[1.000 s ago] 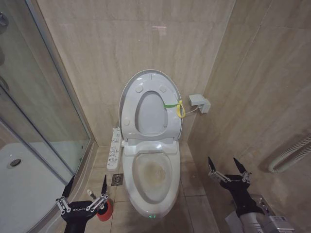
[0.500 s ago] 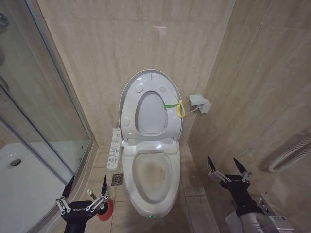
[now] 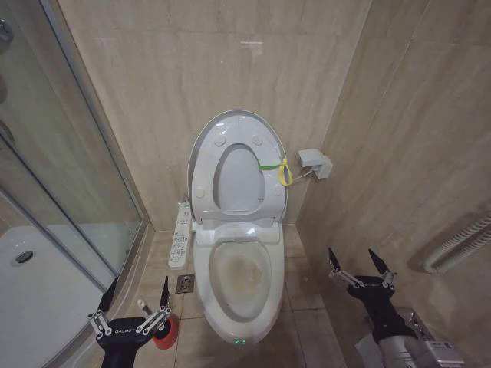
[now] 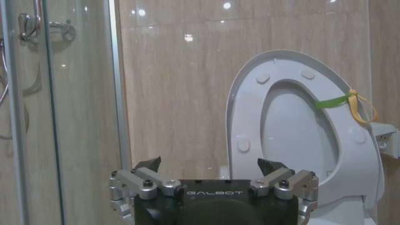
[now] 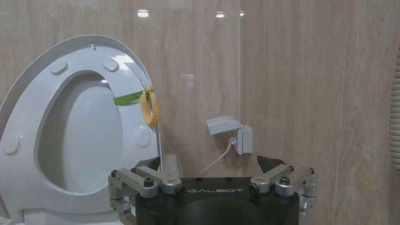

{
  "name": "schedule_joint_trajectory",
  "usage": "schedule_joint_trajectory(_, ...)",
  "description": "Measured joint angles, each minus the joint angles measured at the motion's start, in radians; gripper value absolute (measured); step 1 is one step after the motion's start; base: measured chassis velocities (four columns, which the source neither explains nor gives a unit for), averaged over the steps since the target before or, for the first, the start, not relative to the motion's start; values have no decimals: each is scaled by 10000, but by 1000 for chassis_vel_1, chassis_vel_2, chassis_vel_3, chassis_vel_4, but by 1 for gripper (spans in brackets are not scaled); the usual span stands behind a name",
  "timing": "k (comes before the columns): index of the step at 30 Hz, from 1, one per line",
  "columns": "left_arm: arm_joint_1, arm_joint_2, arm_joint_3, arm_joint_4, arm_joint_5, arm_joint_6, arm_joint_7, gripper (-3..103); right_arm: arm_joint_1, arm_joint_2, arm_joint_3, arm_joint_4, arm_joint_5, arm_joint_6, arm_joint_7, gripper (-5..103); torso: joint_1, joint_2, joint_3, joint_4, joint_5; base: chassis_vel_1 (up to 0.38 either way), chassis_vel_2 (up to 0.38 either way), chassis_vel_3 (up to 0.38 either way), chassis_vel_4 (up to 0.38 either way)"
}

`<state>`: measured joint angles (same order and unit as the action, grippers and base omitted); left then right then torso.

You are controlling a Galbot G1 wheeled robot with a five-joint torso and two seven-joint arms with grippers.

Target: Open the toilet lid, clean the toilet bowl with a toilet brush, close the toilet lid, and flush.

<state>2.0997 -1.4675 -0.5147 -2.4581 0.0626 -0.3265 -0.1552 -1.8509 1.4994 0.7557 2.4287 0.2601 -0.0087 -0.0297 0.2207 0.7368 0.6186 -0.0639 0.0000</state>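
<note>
The toilet lid [image 3: 236, 184] stands raised against the back wall, with the ring seat up in front of it; it also shows at lid [image 4: 293, 126] and lid [image 5: 81, 136]. Below lies the uncovered toilet bowl [image 3: 239, 276], stained yellowish-brown inside, a green light [image 3: 240, 342] on its front. My left gripper [image 3: 139, 285] hangs open, low and left of the bowl, over a small red cup holder [image 3: 165, 332]; the toilet brush's white handle stands up out of it. My right gripper [image 3: 351, 257] is open, low and right of the bowl. Both hold nothing, as left gripper [image 4: 209, 164] and right gripper [image 5: 206, 164] show.
A glass shower screen [image 3: 69, 176] and white shower tray [image 3: 31, 284] close off the left. A control panel [image 3: 181, 234] juts from the toilet's left side above a floor drain [image 3: 185, 284]. A wall box [image 3: 314, 161] and a ribbed hose [image 3: 460, 245] sit on the near right wall.
</note>
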Motion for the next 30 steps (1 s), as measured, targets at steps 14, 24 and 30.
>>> schedule_joint_trajectory(14,0,0,0,0,0,0,0,100,0,0,0,0,0,0,0,100,0,0,0,0,0,0,0,0,0)
schedule_joint_trajectory(24,-1,0,0,0,0,0,0,100,0,0,0,0,0,0,0,100,0,0,0,0,0,0,0,0,0)
schedule_joint_trajectory(30,0,0,0,0,0,0,0,100,0,0,0,0,0,0,0,100,0,0,0,0,0,0,0,0,0)
